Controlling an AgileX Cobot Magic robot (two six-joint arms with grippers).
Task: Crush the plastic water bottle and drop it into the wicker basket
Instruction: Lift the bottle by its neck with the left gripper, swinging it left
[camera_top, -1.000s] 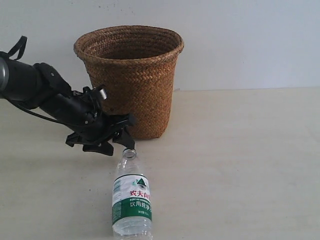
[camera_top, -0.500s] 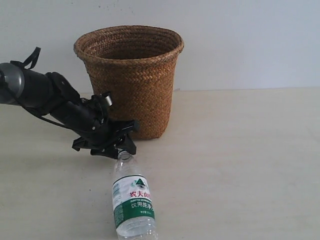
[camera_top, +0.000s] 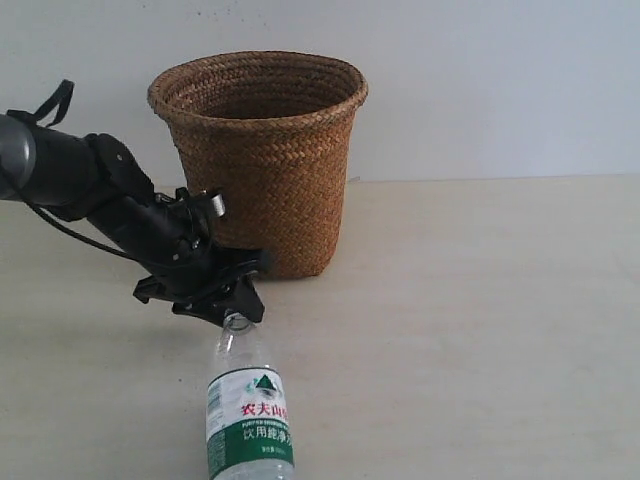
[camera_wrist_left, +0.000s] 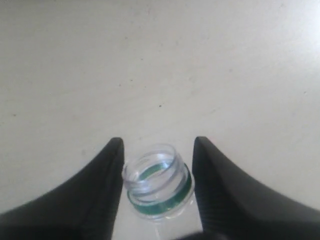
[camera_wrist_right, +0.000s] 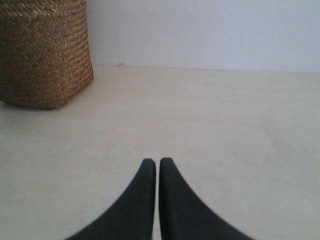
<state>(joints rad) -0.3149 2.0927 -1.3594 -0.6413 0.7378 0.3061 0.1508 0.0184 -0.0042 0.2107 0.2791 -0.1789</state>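
The plastic water bottle (camera_top: 248, 400) is seen lying on the table (camera_top: 480, 320) just in front of the wicker basket (camera_top: 265, 170). Its long axis points away toward the basket, and its open neck is flanked closely by the left jaws, though whether it is clamped cannot be told. The right jaws are held together on nothing, with no bottle in their view, so the left arm (camera_top: 90, 190) is judged the nearer. The bottle is shown clear, capless and uncrushed, with a green neck ring and a white-and-green label in red characters.

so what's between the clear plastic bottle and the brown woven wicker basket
The black left gripper, straddling the bottle neck in front of the basket; exterior view shows it.
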